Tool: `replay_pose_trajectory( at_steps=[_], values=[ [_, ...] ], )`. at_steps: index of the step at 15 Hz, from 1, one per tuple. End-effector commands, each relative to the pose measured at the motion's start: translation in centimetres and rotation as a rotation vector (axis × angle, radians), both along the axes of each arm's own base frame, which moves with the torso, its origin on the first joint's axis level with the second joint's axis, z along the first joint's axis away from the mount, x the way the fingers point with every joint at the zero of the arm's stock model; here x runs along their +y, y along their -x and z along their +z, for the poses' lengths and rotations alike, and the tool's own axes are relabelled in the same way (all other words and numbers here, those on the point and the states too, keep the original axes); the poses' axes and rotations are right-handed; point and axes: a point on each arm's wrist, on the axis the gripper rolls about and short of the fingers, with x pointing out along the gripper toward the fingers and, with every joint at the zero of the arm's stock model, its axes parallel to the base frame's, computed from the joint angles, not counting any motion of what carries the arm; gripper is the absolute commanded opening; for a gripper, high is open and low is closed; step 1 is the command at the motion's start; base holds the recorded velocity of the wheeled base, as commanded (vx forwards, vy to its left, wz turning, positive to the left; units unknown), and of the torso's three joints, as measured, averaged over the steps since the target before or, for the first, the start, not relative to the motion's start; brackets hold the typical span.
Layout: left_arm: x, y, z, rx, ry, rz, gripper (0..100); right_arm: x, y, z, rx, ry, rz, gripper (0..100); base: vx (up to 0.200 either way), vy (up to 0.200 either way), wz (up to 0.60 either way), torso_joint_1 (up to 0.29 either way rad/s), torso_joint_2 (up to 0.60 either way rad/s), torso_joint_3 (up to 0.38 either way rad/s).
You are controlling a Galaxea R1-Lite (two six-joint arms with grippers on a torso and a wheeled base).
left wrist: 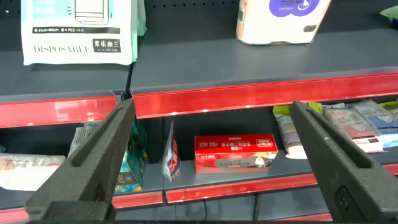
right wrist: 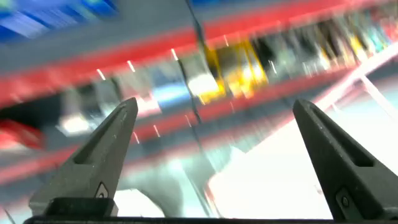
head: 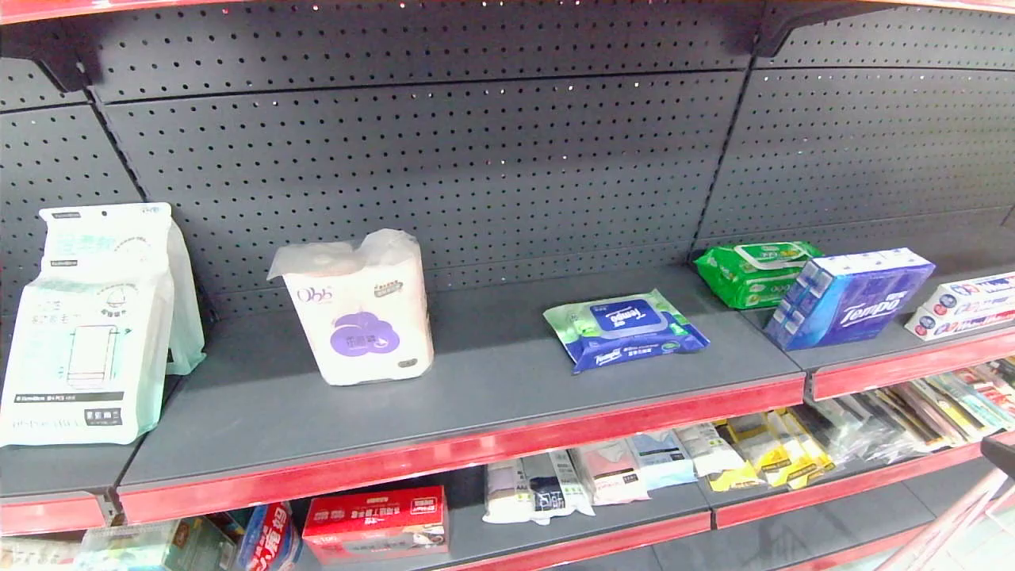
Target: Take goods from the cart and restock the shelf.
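The grey shelf with a red front edge (head: 476, 436) carries a white-green bag (head: 87, 325), a white toilet-roll pack (head: 361, 313), blue wet wipes (head: 626, 329), green wipes (head: 753, 274) and a blue tissue pack (head: 856, 305). My left gripper (left wrist: 212, 106) is open and empty, held in front of the shelf edge (left wrist: 261, 90), below the roll pack (left wrist: 280, 18) and level with a red box (left wrist: 236, 152) on the lower shelf. My right gripper (right wrist: 216, 102) is open and empty too, before a blurred stretch of red-edged shelves.
Toothpaste boxes (head: 967, 305) lie at the far right of the shelf. The lower shelf holds the red box (head: 377, 523), several flat packets (head: 603, 472) and yellow-black packs (head: 769, 456). Wide bare gaps lie between the goods on the upper shelf.
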Motion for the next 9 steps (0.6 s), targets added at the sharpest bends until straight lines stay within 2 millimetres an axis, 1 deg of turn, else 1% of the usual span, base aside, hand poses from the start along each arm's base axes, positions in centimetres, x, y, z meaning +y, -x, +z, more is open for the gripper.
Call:
replay_pose_trajectory(
  at_steps=[1, 2, 4, 6, 7, 8, 9],
  values=[
    [0.0, 0.0, 0.0, 0.001, 0.0, 0.001, 100, -5.5, -8.0, -4.9, 0.493, -0.019, -0.039, 100, 0.0, 0.0, 0.0, 0.0, 0.0, 0.0],
    [0.0, 0.0, 0.0, 0.001, 0.0, 0.001, 100, -6.5, -8.1, -6.8, 0.587, -0.011, -0.023, 100, 0.0, 0.0, 0.0, 0.0, 0.0, 0.0],
    [0.0, 0.0, 0.0, 0.001, 0.0, 0.001, 100, -8.5, -7.4, -10.2, 0.735, 0.034, 0.045, 100, 0.0, 0.0, 0.0, 0.0, 0.0, 0.0],
    [0.0, 0.0, 0.0, 0.001, 0.0, 0.001, 100, -10.1, -6.8, -12.7, 0.789, 0.05, 0.087, 100, 0.0, 0.0, 0.0, 0.0, 0.0, 0.0],
    [0.0, 0.0, 0.0, 0.001, 0.0, 0.001, 100, -10.5, -6.8, -13.4, 0.794, 0.059, 0.092, 100, 0.0, 0.0, 0.0, 0.0, 0.0, 0.0],
    [0.0, 0.0, 0.0, 0.001, 0.0, 0.001, 100, -11.1, -6.9, -14.7, 0.801, 0.077, 0.106, 100, 0.0, 0.0, 0.0, 0.0, 0.0, 0.0],
    [0.0, 0.0, 0.0, 0.001, 0.0, 0.001, 100, -11.2, -6.9, -15.3, 0.801, 0.084, 0.138, 100, 0.0, 0.0, 0.0, 0.0, 0.0, 0.0]
  ],
)
